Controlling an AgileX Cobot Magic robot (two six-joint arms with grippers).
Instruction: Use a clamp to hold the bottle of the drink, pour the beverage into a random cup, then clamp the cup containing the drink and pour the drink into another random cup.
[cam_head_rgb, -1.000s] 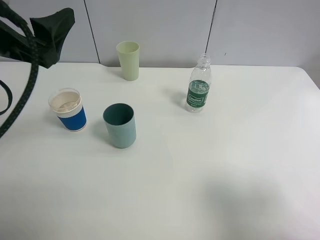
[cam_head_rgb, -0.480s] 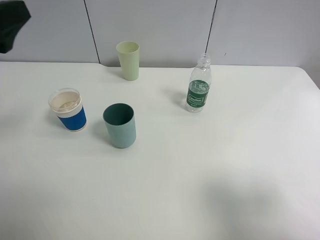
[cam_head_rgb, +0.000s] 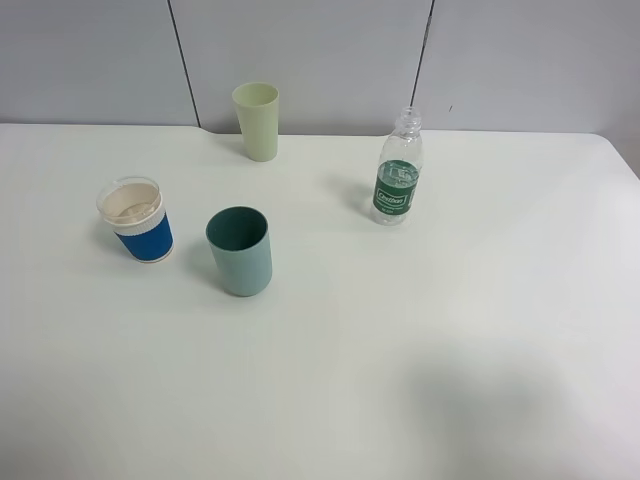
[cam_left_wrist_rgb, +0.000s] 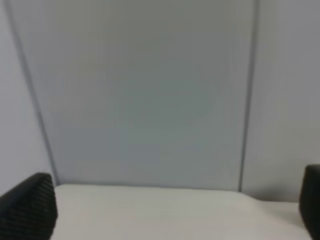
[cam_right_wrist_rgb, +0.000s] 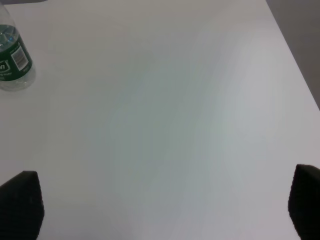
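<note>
The water bottle (cam_head_rgb: 399, 170) stands upright and uncapped on the white tabletop (cam_head_rgb: 420, 330), toward the far side and right of the middle; its dark green label with white lettering faces the high camera. The teal-green tumbler (cam_head_rgb: 240, 251) stands upright nearer the front, left of the middle, well apart from the bottle. Just to its left, close but not touching, sits the blue-sleeved paper cup (cam_head_rgb: 136, 220), its wide white rim open upward. The pale yellow-green tumbler (cam_head_rgb: 257, 121) stands at the far edge of the tabletop, near the grey wall panels (cam_head_rgb: 300, 60).

Neither arm shows in the high view. In the left wrist view, the left tool (cam_left_wrist_rgb: 165, 210) has its two dark fingers (cam_left_wrist_rgb: 27, 207) spread wide at the frame's edges, nothing between them, facing the wall over the tabletop's far edge. In the right wrist view, the right tool (cam_right_wrist_rgb: 165, 205) is likewise spread wide and empty over bare tabletop, with the bottle near one corner of that frame, well clear of its fingers (cam_right_wrist_rgb: 20, 205).
</note>
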